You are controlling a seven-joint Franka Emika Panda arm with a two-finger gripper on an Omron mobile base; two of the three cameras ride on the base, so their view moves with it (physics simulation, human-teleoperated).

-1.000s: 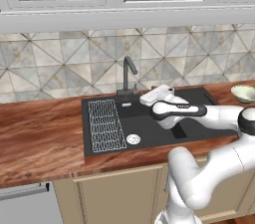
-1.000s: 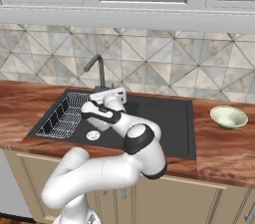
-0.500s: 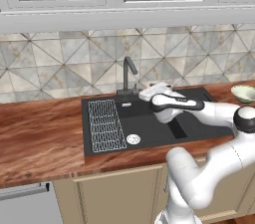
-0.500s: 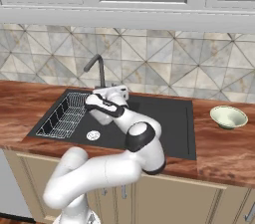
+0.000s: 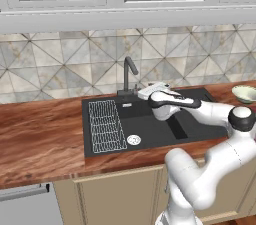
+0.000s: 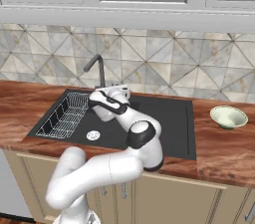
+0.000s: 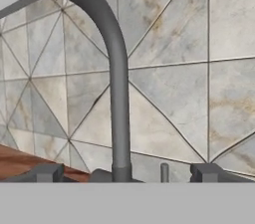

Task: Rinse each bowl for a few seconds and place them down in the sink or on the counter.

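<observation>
One bowl (image 6: 228, 117) sits on the counter (image 6: 224, 143), well right of the sink (image 6: 164, 118). Gripper (image 7: 122, 175), jaws wide apart & empty, faces the faucet (image 7: 112, 68) base. Judgement: nudge the handle gently w/ one finger, don't overshoot, then go get the bowl.

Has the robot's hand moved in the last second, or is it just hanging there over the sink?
Yes. The gripper has swung toward the faucet, at the back of the sink; a second ago it was nearer the front of the sink.
</observation>
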